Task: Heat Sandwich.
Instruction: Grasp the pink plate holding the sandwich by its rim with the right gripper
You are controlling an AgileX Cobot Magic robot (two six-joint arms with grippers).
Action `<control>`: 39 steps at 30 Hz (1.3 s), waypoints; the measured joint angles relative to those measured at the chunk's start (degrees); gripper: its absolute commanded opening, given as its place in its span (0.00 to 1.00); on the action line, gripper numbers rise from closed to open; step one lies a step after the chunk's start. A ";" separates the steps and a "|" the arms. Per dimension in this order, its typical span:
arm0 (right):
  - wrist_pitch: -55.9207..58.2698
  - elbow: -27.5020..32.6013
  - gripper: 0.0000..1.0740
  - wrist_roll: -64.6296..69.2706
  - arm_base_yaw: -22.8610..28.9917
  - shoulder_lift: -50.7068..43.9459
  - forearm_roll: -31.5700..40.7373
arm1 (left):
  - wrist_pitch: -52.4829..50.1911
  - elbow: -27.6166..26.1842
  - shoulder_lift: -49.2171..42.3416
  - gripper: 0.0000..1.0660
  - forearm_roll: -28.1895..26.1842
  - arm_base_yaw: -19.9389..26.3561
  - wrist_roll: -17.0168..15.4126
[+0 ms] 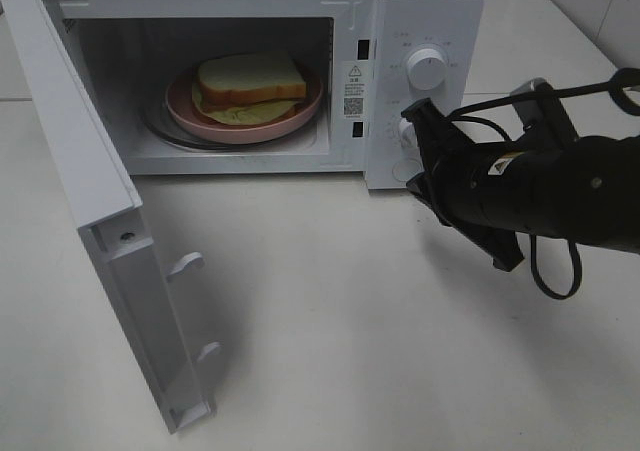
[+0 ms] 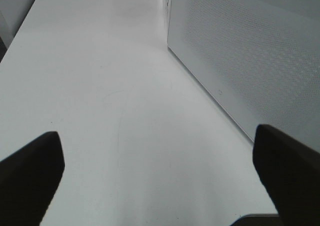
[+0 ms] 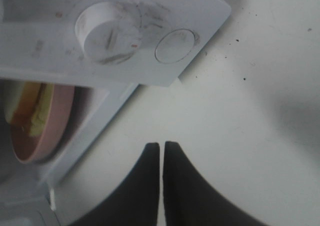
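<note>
The sandwich (image 1: 250,79) lies on a round pink plate (image 1: 200,126) inside the white microwave (image 1: 430,11), whose door (image 1: 90,201) swings wide open to the left. My right gripper (image 1: 412,151) hovers just in front of the lower part of the control panel, its fingers pressed nearly together and holding nothing. In the right wrist view the shut gripper (image 3: 161,145) sits below the lower knob (image 3: 107,33) and a round button (image 3: 175,45), with the plate (image 3: 50,121) and sandwich (image 3: 30,110) at the side. My left gripper (image 2: 157,136) is open over bare table beside a perforated white panel (image 2: 250,50).
The open door (image 1: 150,301) juts out over the left front of the white table (image 1: 380,351). An upper knob (image 1: 428,68) sits on the panel. The right arm's black cable (image 1: 555,271) loops beside the arm.
</note>
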 measured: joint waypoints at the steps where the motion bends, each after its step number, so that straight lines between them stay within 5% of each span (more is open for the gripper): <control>1: 0.00 0.00 0.07 0.00 0.00 0.00 0.00 | 0.00 0.00 0.00 0.92 0.00 0.00 0.00; 15: 22.86 -1.32 0.10 -25.15 0.00 -6.82 -1.15 | 0.00 0.00 0.00 0.92 0.00 0.00 0.00; 28: 51.17 -11.40 0.14 -30.94 0.00 -6.99 -18.62 | 0.00 0.00 0.00 0.92 0.00 0.00 0.00; 39: 65.03 -17.88 0.16 -54.26 0.00 -6.99 -21.49 | 0.00 0.00 0.00 0.92 0.00 0.00 0.00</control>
